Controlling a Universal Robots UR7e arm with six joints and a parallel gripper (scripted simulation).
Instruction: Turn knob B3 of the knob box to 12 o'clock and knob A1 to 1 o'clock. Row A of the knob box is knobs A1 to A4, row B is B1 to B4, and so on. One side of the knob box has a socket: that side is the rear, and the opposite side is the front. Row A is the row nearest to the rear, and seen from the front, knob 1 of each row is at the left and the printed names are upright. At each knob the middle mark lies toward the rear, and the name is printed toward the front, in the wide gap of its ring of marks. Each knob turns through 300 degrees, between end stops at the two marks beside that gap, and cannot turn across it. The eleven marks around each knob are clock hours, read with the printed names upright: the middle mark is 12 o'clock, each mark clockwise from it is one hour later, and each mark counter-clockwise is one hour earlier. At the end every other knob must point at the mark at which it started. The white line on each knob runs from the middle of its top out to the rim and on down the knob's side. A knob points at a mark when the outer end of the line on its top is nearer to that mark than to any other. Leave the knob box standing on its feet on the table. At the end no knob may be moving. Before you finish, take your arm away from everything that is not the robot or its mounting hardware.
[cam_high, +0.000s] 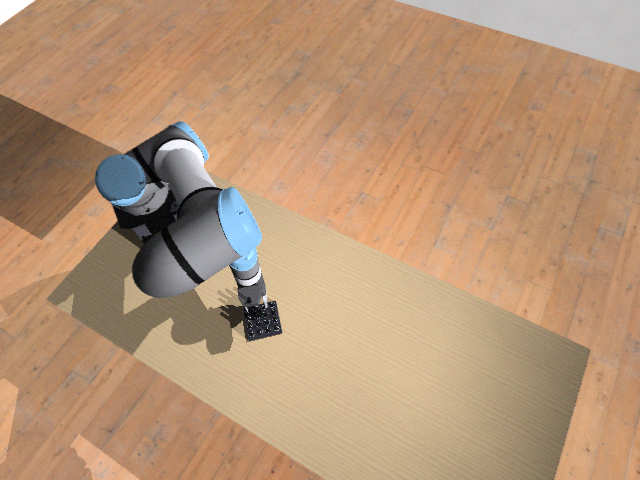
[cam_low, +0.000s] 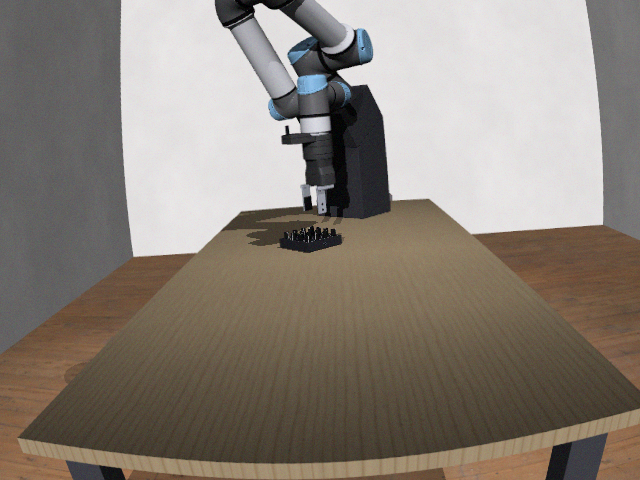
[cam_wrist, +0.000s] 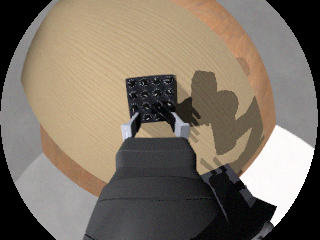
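Note:
The black knob box (cam_high: 264, 337) (cam_low: 310, 247) (cam_wrist: 151, 88) stands upright on the table, its short black knobs in a four-by-four grid. The knob names, ring marks and socket are too small to make out, and the white lines show only as tiny specks, so I cannot tell where knobs B3 and A1 point. My gripper (cam_high: 256, 308) (cam_low: 314, 211) (cam_wrist: 155, 118) is open and empty, pointing down. Its fingertips are above the knobs' level, over or near the robot-side edge of the box. In the wrist view, the fingers and shadow partly cover the nearest knobs.
The wooden table (cam_high: 413, 361) (cam_low: 330, 335) (cam_wrist: 85, 55) extends around the box. The arm's dark pedestal (cam_low: 369, 170) stands at the table's far end in the exterior view. The arm's shadow lies on the table beside the box.

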